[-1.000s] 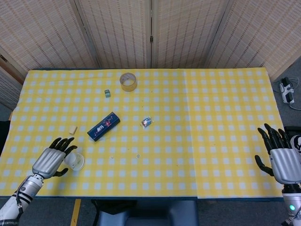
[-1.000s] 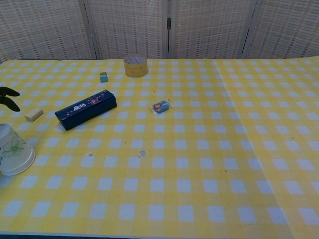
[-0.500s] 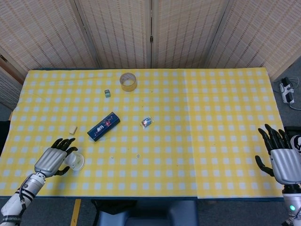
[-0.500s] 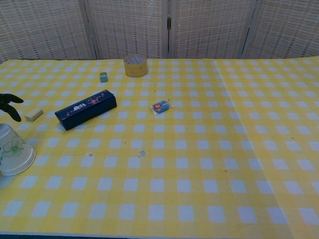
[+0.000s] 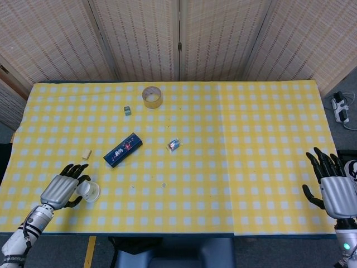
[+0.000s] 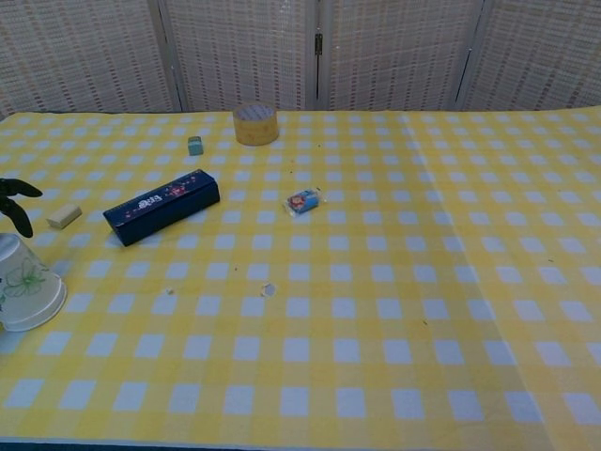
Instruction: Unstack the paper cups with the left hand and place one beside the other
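Note:
The white paper cups [image 5: 90,191] with a green print stand upside down near the table's front left corner, looking like one cup, mouth down on the table. The chest view has the cups [image 6: 25,282] at its left edge. My left hand [image 5: 60,188] sits just left of them, palm toward their base, with dark fingers spread over the top. Its fingertips [image 6: 13,199] hover just above the cups without a clear grip. My right hand [image 5: 334,190] rests open at the table's front right edge, far from the cups.
A dark blue box [image 5: 123,149] lies right of and behind the cups, with a small beige block [image 5: 86,153] close to my left hand. A small wrapped item [image 5: 174,144], a tape roll [image 5: 152,96] and a green cube [image 5: 127,110] lie farther back.
My left hand's fingers have come down a little closer over the cups. The cups and the right hand have not moved.

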Controlling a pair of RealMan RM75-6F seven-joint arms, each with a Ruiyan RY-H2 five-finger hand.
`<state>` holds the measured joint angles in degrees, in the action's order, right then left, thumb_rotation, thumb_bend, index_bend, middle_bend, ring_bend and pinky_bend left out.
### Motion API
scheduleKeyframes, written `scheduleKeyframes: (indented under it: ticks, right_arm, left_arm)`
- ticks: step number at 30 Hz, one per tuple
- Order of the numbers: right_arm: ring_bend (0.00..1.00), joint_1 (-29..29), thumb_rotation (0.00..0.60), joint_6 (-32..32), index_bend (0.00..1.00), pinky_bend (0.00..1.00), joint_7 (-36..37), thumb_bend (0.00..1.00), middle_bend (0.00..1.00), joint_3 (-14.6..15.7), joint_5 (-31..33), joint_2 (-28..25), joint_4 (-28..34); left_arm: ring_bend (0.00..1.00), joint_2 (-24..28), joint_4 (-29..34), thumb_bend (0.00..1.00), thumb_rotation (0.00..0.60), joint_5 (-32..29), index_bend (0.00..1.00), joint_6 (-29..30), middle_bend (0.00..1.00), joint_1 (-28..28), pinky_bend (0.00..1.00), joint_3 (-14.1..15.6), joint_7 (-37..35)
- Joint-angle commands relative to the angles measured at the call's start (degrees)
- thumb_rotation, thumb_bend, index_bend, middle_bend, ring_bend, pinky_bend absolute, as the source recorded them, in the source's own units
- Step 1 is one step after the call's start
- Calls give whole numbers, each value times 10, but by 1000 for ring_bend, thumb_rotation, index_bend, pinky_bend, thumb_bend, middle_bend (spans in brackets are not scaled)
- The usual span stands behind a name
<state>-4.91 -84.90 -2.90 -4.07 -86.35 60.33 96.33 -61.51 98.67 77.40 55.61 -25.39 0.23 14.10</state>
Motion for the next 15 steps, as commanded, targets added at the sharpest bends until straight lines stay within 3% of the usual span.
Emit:
scheduleKeyframes:
  ticks: [1,15]
  right_arm:
    - [77,0,600,0,0,6,0,405,0,0,1,0,0]
    - [76,-1,600,2,0,5,-1,405,0,0,1,-1,2]
  left_arm:
    - [64,-2,-1,402,600,0,312,1,75,0,11,0,-2]
    - [87,-5,-8,411,600,1,376,12,117,-2,21,1,-1]
